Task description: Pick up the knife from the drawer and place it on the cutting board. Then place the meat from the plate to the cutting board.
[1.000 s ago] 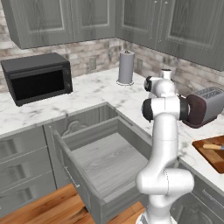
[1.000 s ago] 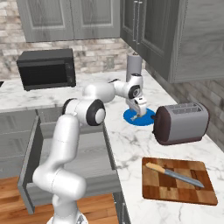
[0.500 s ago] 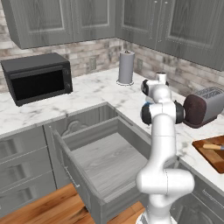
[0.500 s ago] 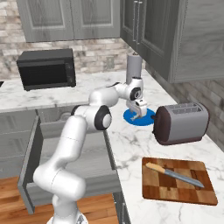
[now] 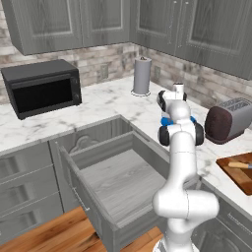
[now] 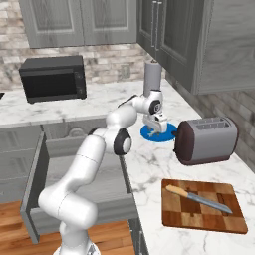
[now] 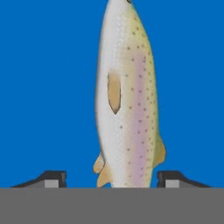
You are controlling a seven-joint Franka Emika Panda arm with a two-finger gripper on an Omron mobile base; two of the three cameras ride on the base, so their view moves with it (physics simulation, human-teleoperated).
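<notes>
Already the knife (image 6: 198,198) lies diagonally on the cutting board (image 6: 204,206), so the first half of the task looks done, and the drawer (image 5: 115,189) stands pulled out with nothing visible inside. The gripper (image 6: 157,127) hangs low over the blue plate (image 6: 158,133), pointing straight down at the meat (image 7: 127,96), a speckled trout-like fish. In the hand view the fish runs from 6 o'clock up to 12 o'clock, its tail end sitting between the two fingertips (image 7: 52,178), which flank it with blue showing on either side. That placement suits a pinch across the narrow body near the tail. The jaws stand fairly wide and do not yet touch the fish. From the base cameras the hand covers the fish, and the head is cut off at the hand view's top edge. The toaster (image 6: 205,140) sits between plate and board on the surface.
</notes>
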